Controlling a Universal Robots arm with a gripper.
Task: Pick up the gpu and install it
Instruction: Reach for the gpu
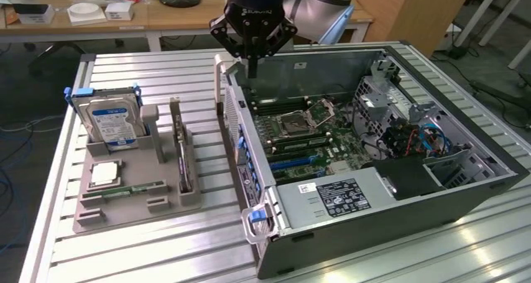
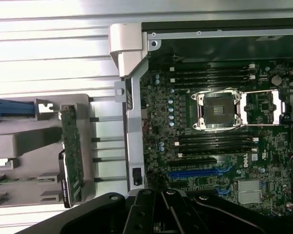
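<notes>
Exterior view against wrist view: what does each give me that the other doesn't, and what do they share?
Exterior view: the whole open computer case, its power supply, the cabled drive cage and the desk behind.
Wrist view: a straight-down look at the motherboard's silver heatsink.
Shared: the gpu standing on edge in the grey holder beside the case, the CPU socket, the blue slot, and the gripper, above the case's edge and apart from the gpu.
</notes>
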